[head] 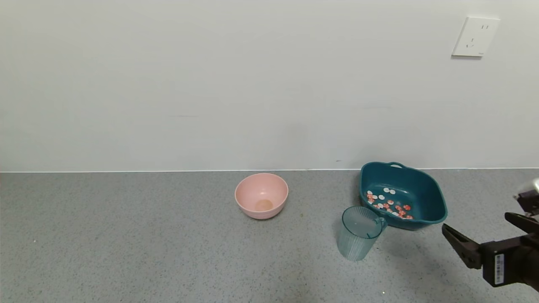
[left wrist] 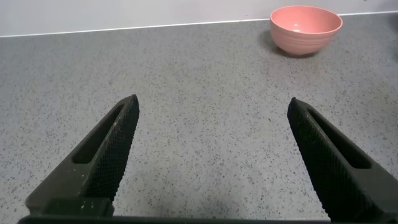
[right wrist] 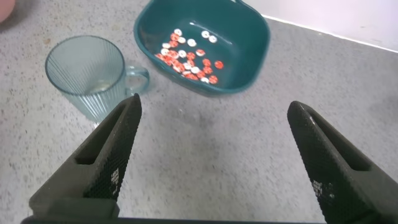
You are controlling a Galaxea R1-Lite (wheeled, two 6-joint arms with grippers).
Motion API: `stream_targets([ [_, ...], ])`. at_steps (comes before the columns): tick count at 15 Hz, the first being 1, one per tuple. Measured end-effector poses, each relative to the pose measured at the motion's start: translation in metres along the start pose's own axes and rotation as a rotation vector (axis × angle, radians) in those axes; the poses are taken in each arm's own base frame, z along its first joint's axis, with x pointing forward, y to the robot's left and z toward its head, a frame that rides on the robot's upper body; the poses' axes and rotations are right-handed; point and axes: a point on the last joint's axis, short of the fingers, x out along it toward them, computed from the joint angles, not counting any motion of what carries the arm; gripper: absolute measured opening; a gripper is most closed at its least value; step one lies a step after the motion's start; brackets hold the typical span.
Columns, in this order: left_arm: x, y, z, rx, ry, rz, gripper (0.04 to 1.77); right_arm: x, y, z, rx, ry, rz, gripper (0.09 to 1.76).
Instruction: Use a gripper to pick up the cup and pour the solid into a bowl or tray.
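The ribbed blue-green cup stands upright on the counter, empty, just in front of the dark teal basin. The red-orange and white pieces lie inside the basin. My right gripper is open and empty at the right edge of the head view, to the right of the cup and apart from it. In the right wrist view the cup and the basin with the pieces lie beyond the open gripper. My left gripper is open over bare counter; it does not show in the head view.
A round pink bowl stands left of the cup, also in the left wrist view. A white wall runs along the counter's back edge with a socket at the upper right.
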Motion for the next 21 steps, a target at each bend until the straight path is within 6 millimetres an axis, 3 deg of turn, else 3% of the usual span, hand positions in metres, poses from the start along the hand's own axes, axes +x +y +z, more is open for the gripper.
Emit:
stream_targets([
  [7, 0.000, 0.000, 0.000, 0.000, 0.000, 0.000, 1.72, -0.053, -0.038, -0.015, 0.053, -0.096, 0.026, 1.70],
  [13, 0.000, 0.000, 0.000, 0.000, 0.000, 0.000, 1.72, -0.100, -0.070, -0.040, 0.047, -0.156, 0.187, 1.70],
  [21, 0.000, 0.000, 0.000, 0.000, 0.000, 0.000, 1.72, -0.125, -0.075, -0.057, 0.123, -0.249, 0.286, 1.70],
])
